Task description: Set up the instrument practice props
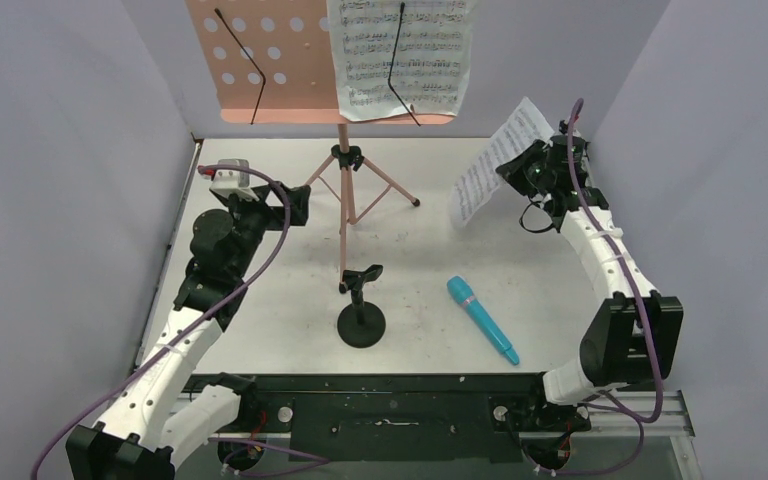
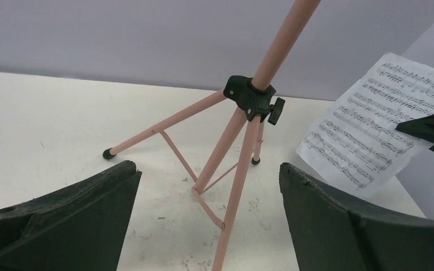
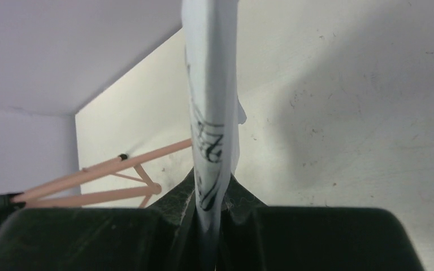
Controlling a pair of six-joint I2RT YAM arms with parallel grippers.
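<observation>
Left gripper point(image 2: 207, 169) black fingers spread wide, grasping nothing; right gripper point(image 3: 210, 195) clenched on a sheet.
Left fingers frame the legs of the pink perforated tripod music stand point(image 1: 260, 60) without touching them (stand upright at the back of the white table point(image 1: 420, 250)). One white printed sheet-music page point(image 1: 400, 55) sits on the right half of the stand's desk, and the left half is bare. Second white sheet-music page point(image 1: 490, 165) is pinched at its edge by the right gripper, held off the table, well right of the stand. Teal plastic toy microphone point(image 1: 481, 318) lies flat on the table near the short black round-based mic stand point(image 1: 361, 322), whose clip is empty. Roughly halfway, I'd judge: second page and mic are left to place.
</observation>
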